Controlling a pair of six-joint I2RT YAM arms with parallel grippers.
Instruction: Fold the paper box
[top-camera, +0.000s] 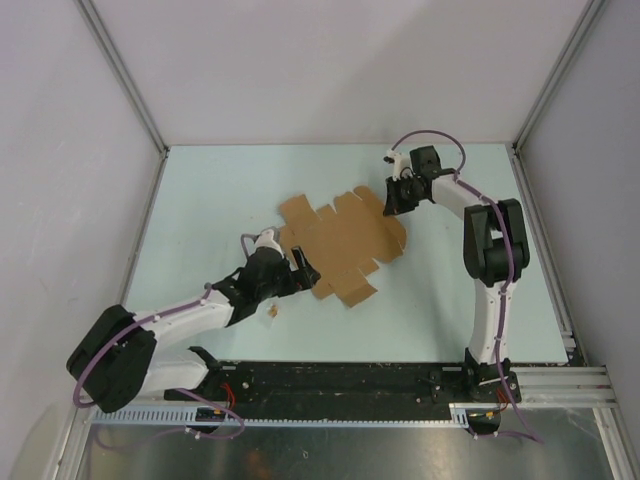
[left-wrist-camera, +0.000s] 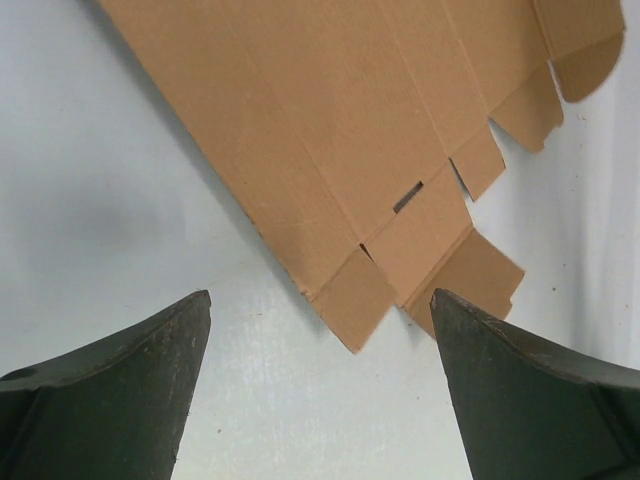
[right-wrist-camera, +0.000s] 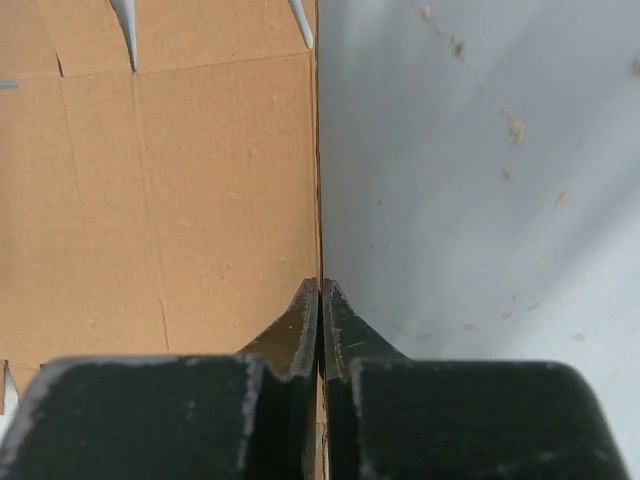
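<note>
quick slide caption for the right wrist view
right gripper pinched shut on the edge of the brown paper box, pale table beside it

Pale blue tabletop carried the paper box, an unfolded brown cardboard sheet, near its middle. A small brown scrap lay apart, beyond the sheet's near-left corner.

A tiny brown scrap lies on the pale blue table, white walls around
</note>
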